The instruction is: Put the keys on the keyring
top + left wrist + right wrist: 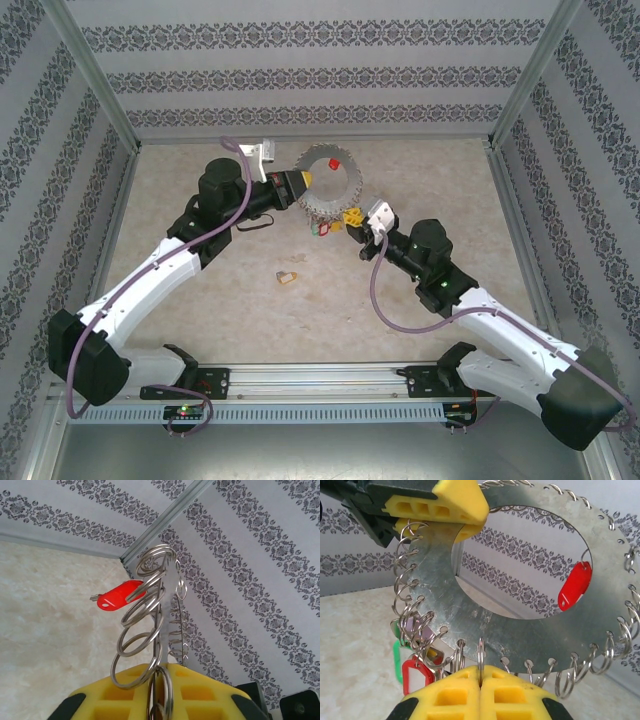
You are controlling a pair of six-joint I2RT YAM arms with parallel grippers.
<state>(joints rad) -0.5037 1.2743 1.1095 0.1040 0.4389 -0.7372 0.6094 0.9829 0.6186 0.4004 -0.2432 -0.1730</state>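
Yellow pads (450, 695) of your right pincer (481, 672) are squeezing shut on the rim of the keyring (520, 637); your left pincer (465, 525) is clamping it too; tagged keys (575, 585) are hanging; one tan key (288, 277) is lying on the desk (320, 320).

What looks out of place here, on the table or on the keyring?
One tan key lies alone on the table, apart from the keyring, which is held off the table. It looks left behind, because coloured tags such as the red tag already hang on the rim. Nothing looks bent or broken.
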